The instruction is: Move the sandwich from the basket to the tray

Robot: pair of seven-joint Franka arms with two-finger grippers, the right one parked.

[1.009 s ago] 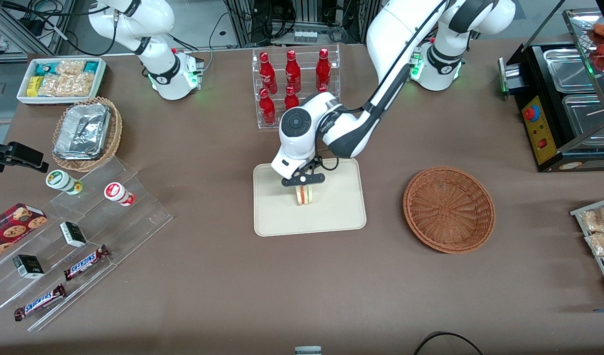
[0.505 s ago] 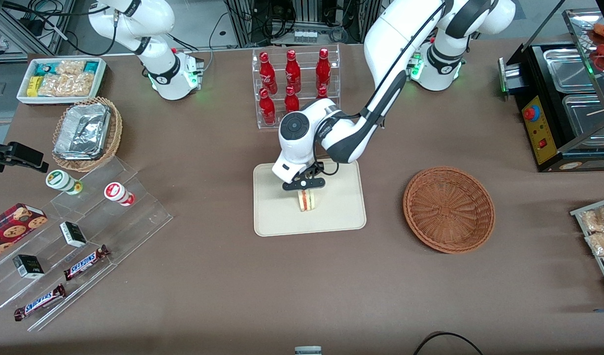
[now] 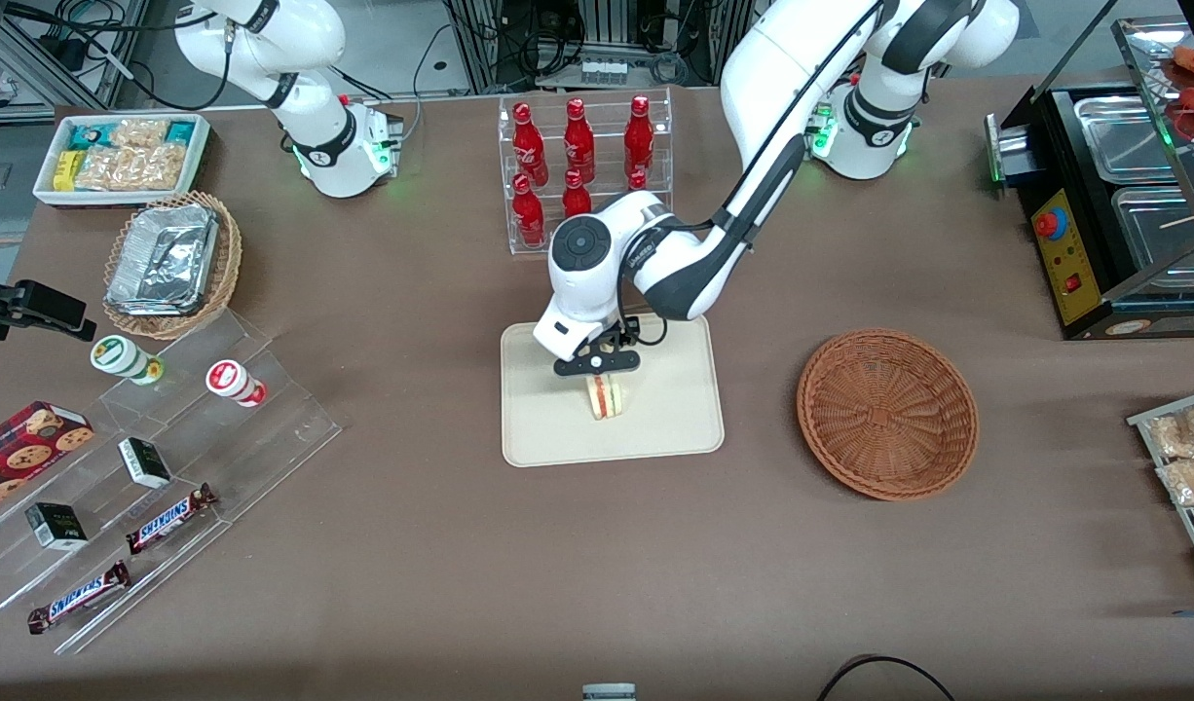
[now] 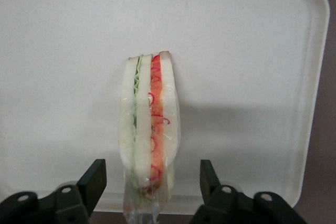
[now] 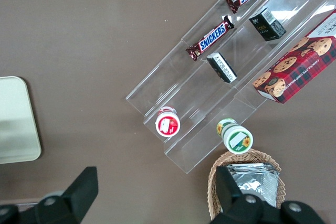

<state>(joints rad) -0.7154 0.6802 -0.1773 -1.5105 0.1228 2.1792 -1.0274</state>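
Above the tray [image 3: 655, 428], the claw [image 4: 152, 182] (spread wide) straddles the sandwich [image 4: 147, 135].

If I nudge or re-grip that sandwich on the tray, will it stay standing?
Probably not. The sandwich stands on a narrow edge on the tray, so a nudge may tip it. Its bread looks soft and its clear wrap slippery. The gripper is open around it, not touching.

Matt cream plastic tray [image 3: 655, 428]; woven reddish wicker basket [image 3: 887, 414]; clear-wrapped sandwich [image 4: 147, 129].
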